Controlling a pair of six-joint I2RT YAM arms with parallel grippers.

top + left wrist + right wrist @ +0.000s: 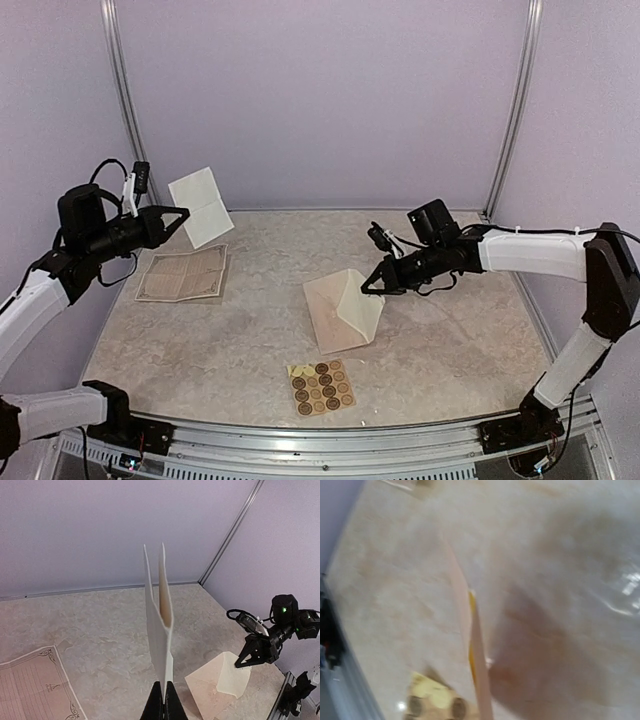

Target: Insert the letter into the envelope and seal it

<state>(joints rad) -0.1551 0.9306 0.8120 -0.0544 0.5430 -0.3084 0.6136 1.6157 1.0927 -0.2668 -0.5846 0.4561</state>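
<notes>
The letter (200, 205) is a folded white sheet held up in the air at the far left, above the table. My left gripper (185, 214) is shut on its left edge; in the left wrist view the letter (157, 630) rises edge-on from the closed black fingertips (163, 687). The small pale tan envelope (340, 315) is held up above mid-table with its triangular flap lifted. My right gripper (368, 287) is shut on the flap's upper right edge. The right wrist view is blurred; it shows the envelope (470, 645) edge-on, and my own fingers do not show there.
A printed sheet with an ornate border (183, 275) lies flat at the left, under the raised letter. A tan sheet of round brown stickers (322, 388) lies near the front edge, just below the envelope. Lilac walls close in the back and sides.
</notes>
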